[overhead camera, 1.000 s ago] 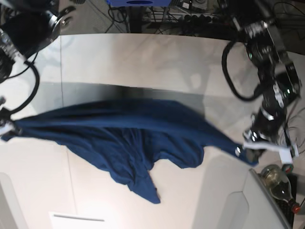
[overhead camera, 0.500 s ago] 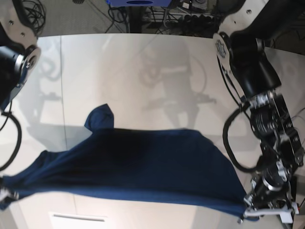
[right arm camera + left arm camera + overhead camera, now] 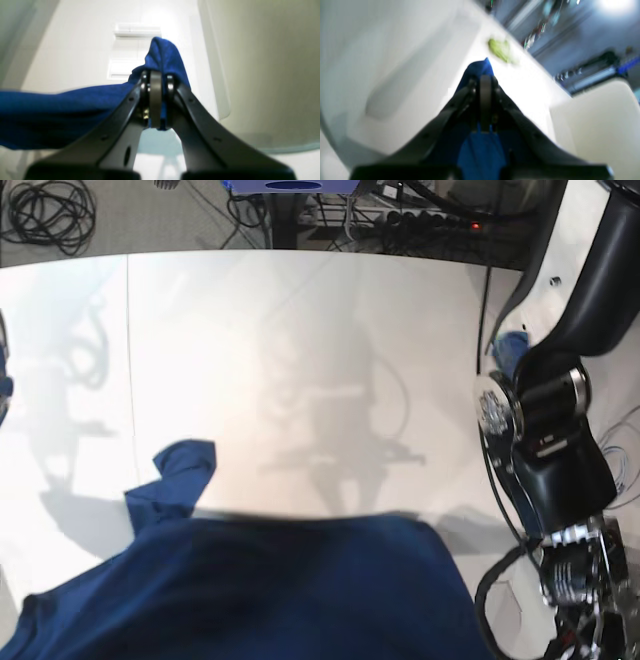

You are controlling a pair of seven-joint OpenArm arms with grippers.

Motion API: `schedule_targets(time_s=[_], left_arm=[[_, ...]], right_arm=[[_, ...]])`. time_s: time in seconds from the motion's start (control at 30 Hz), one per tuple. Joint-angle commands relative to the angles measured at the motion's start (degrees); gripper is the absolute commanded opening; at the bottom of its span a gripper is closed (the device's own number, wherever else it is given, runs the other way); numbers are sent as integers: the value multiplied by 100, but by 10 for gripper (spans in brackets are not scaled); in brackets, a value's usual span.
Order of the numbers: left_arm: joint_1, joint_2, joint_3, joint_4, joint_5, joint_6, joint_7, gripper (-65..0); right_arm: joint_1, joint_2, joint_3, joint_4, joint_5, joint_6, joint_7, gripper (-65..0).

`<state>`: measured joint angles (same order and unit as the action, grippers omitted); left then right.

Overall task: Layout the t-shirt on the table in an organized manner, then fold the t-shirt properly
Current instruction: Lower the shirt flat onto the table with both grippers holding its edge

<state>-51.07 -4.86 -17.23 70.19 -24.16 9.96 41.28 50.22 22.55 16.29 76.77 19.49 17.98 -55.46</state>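
**Inspector:** Start with the desk (image 3: 300, 330) and what has changed on it.

**Recorder:** Half a second ago the t-shirt (image 3: 250, 590) hung as a band across the middle of the base view, with bare white showing beneath its lower hem. It now fills the bottom of that view and runs off the lower edge. One sleeve flap hangs above the desk at the left, nearer the left edge than before. The far half of the desk is bare.

**Inspector:** Arm pose?

**Recorder:** The left arm stands at the base view's right edge, its joints stacked downward out of frame, closer to the camera than before. The right arm is out of that view.

**Inspector:** The pincers?

**Recorder:** The left pincer (image 3: 483, 86) is clamped closed on a peak of t-shirt fabric, which pokes out past the tips; more cloth lies under the fingers. That view is blurred. The right pincer (image 3: 155, 100) is likewise pinched tight on a fold, with the cloth trailing off to the view's left.
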Motion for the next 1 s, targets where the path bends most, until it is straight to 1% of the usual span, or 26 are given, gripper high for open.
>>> schedule_targets(time_s=[0.0,0.13,0.27,0.37,0.47,0.57,0.63,0.77,0.9,0.97], left_arm=[[-339,-81,181,-17,-50,-59,-202,-650],[-603,-125,515,-131,-50,-59,-387,-650],[-594,-133,462,71,-58,-51,-352,-650],[-295,-195,462,493,-67,-51,-334,-650],[206,-283,462,1020,-85,-51,-194,-650],[944,-309,427,1600,-102,-51,-9,-650],[1542,-309,251,2022,-102,-51,17,-650],[2913,-309,-22,2831,-102,-51,17,-650],[4241,-283,-373,3341,-102,-51,9,-650],[4839,-274,-523,3438,-102,-51,-18,-650]], right_arm=[[398,203,-34,46,-19,9,267,-650],[847,396,-271,55,-19,18,364,-650],[952,572,-262,143,-19,18,329,-650],[592,677,-245,441,-1,18,21,-650],[-68,625,133,1030,-1,18,-225,-650],[-885,431,617,1602,7,18,-410,-650],[-1492,291,907,1927,7,26,-533,-650],[-2688,-193,1434,2393,7,35,-551,-650],[-3637,-729,1768,2411,7,35,-542,-650],[-4103,-1019,1944,2402,7,35,-357,-650]])
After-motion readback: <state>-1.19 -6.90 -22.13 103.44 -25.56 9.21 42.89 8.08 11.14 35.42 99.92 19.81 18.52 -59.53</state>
